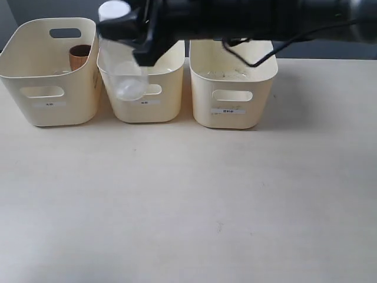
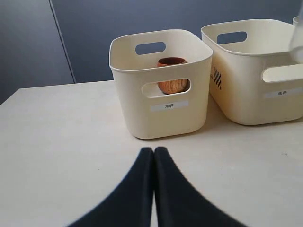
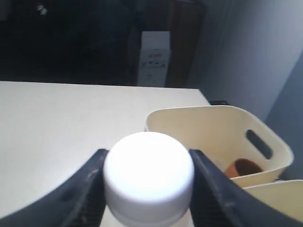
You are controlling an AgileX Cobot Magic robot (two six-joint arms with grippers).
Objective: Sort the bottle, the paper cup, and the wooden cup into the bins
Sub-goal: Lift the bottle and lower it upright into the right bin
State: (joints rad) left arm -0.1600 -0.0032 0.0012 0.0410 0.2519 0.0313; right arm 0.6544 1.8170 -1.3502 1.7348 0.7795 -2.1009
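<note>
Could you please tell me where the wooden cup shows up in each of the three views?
Exterior view: the wooden cup sits inside the leftmost bin, far left.
Left wrist view: the cup sits inside the nearest bin, visible over the rim and through the handle slot.
Right wrist view: part of it shows inside the bin.
Shared landmark: that same bin.

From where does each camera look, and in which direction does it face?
Exterior: before the table, facing the bins; right arm above, right pincer holding the bottle.
Left wrist: low, facing the left bin with the wooden cup; shut left pincer shows.
Right wrist: above the cap, between pincer fingers.
All share the wooden cup.
</note>
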